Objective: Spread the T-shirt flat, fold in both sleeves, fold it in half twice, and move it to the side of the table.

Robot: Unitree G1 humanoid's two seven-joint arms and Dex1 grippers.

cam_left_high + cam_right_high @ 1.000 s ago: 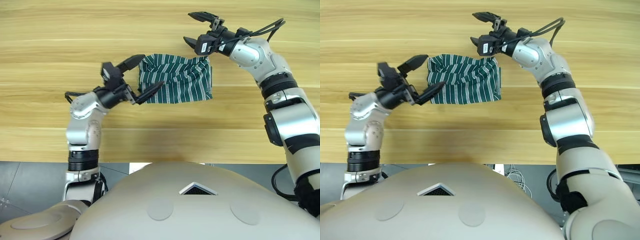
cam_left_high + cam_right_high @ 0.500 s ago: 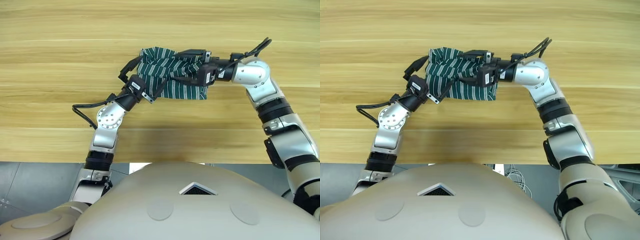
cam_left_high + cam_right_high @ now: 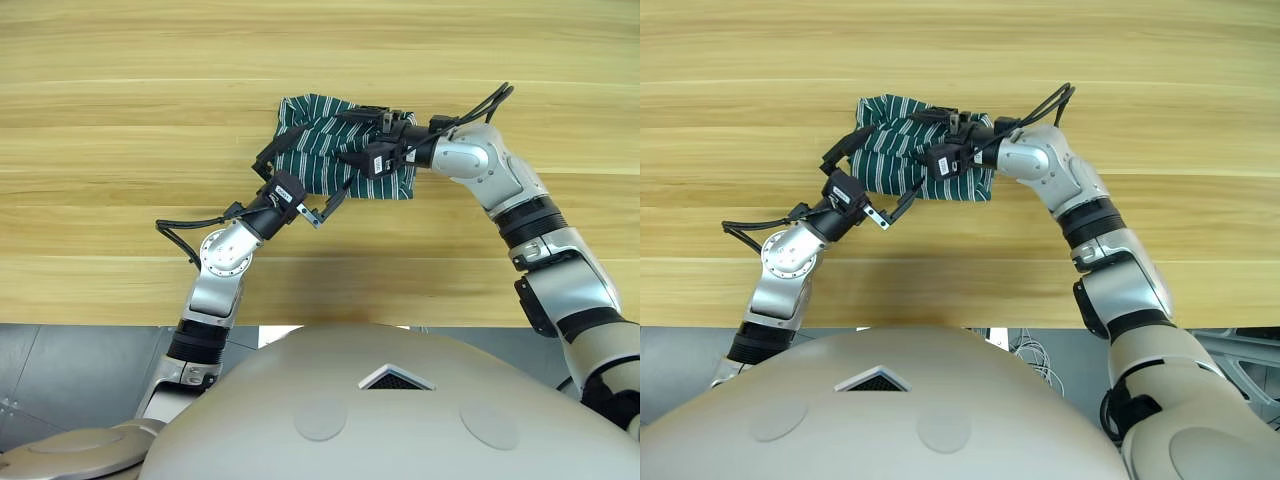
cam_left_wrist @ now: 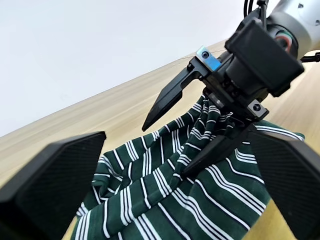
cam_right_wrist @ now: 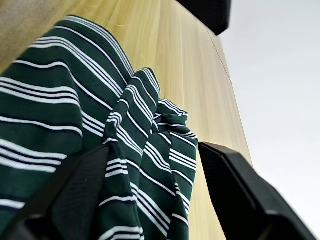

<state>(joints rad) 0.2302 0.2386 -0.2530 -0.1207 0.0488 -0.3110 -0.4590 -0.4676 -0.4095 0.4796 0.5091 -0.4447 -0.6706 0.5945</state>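
The green, white-striped T-shirt [image 3: 303,108] lies folded and somewhat bunched on the wooden table [image 3: 120,120]. My left gripper [image 3: 322,162] is open, its two fingers straddling the shirt's near-left part. My right gripper [image 3: 338,136] reaches in from the right, low over the shirt's middle. It is open, with raised folds of cloth between its fingers. In the left wrist view the right gripper [image 4: 167,145] sits on the cloth [image 4: 150,200], between my left gripper's wide-spread fingers [image 4: 50,185]. The right wrist view has striped folds [image 5: 150,125] between that gripper's dark fingers [image 5: 235,190].
Bare wood surrounds the shirt on every side. The table's near edge [image 3: 100,322] runs in front of the arms, with dark floor below it.
The right gripper was clear of the shirt a second ago and has closed in over it. The shirt has bunched and shifted slightly left, and the right gripper has gone further left.
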